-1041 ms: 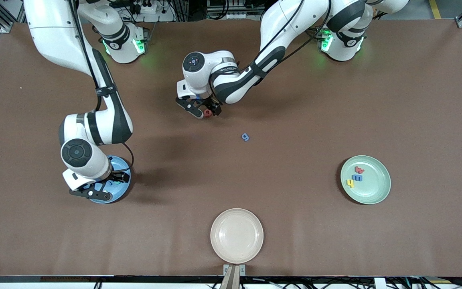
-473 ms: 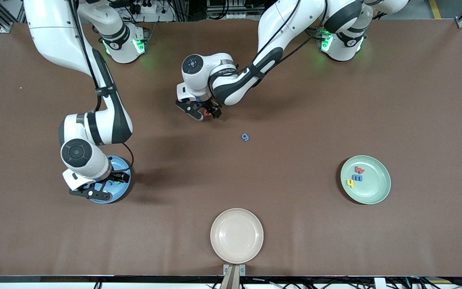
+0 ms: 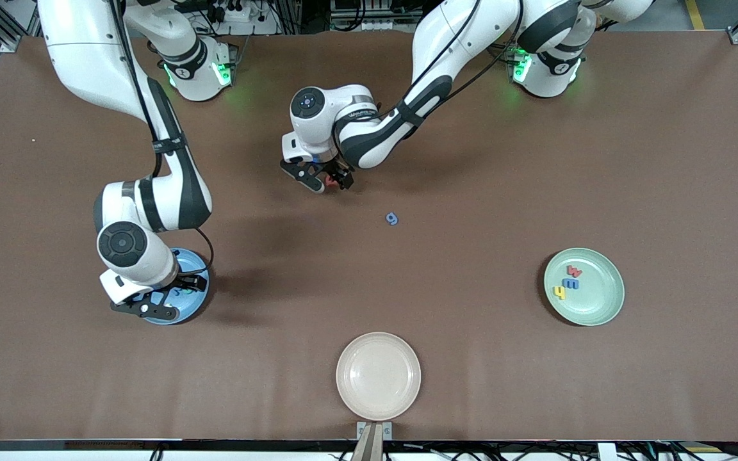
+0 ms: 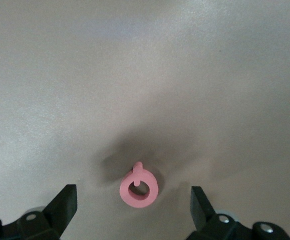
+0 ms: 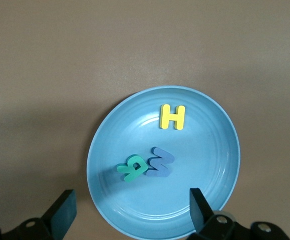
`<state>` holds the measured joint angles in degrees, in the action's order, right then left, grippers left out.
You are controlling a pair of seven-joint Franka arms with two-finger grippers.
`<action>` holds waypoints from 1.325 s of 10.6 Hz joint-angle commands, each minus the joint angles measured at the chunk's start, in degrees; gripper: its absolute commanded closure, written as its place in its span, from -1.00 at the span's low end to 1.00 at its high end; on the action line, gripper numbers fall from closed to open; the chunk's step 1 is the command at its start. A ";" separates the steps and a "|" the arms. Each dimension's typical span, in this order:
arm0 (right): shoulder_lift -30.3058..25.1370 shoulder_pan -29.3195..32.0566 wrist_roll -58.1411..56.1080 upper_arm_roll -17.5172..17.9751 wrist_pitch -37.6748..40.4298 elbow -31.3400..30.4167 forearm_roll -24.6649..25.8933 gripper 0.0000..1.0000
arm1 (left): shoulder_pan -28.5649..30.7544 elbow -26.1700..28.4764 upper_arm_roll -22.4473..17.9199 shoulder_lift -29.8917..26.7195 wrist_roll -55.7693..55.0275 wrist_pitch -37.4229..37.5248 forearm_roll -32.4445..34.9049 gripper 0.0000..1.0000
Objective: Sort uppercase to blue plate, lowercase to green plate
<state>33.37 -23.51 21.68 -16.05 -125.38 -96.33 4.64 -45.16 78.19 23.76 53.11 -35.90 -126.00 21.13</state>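
The red Q [image 4: 138,187] lies flat on the brown table, between the fingers of my open left gripper [image 3: 327,182], which touch nothing. My right gripper [image 3: 163,302] hangs open and empty over the blue plate [image 5: 225,130]. That plate holds the yellow H [image 5: 173,116], the blue M [image 5: 160,162] and the green R [image 5: 131,168], which overlaps the M. In the green plate [image 3: 599,304] away from both arms lie the red w [image 3: 575,271], blue m [image 3: 572,282] and yellow y [image 3: 559,292]. The blue g [image 3: 392,219] lies alone mid-table, nearer the front camera than the Q.
A cream plate [image 3: 378,376] sits at the table's front edge, in the middle, with nothing in it. Bare brown table lies between the three plates.
The left gripper has come down slightly around the red Q, which now shows less in the front view. The right arm has not moved.
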 commanded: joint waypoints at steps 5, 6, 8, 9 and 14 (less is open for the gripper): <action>-0.23 1.27 -0.32 1.10 -0.04 0.09 0.28 -1.00 | 10.06 -1.29 -0.30 -3.19 2.84 0.84 -3.21 -1.00; -0.06 1.27 -0.24 1.10 -0.04 0.17 0.19 -1.00 | 11.57 -0.68 -0.56 -3.45 5.37 0.84 -2.77 -1.00; 0.03 1.27 -0.32 1.10 -0.04 0.18 0.19 -1.00 | 16.48 3.78 -0.65 -5.90 8.55 1.63 -2.68 -1.00; 0.12 1.19 -0.32 1.19 -0.04 0.18 0.19 -1.00 | 18.51 6.59 -0.56 -6.96 10.04 1.63 -1.63 -1.00; -0.14 -1.28 0.37 3.64 0.84 -1.40 -3.14 -1.00 | 26.70 17.25 4.79 -10.57 11.73 -2.32 3.21 -1.00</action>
<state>33.57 -24.42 21.70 -13.94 -124.93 -96.63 3.21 -20.44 90.62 26.61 45.93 -24.33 -126.68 23.09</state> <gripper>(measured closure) 0.000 0.000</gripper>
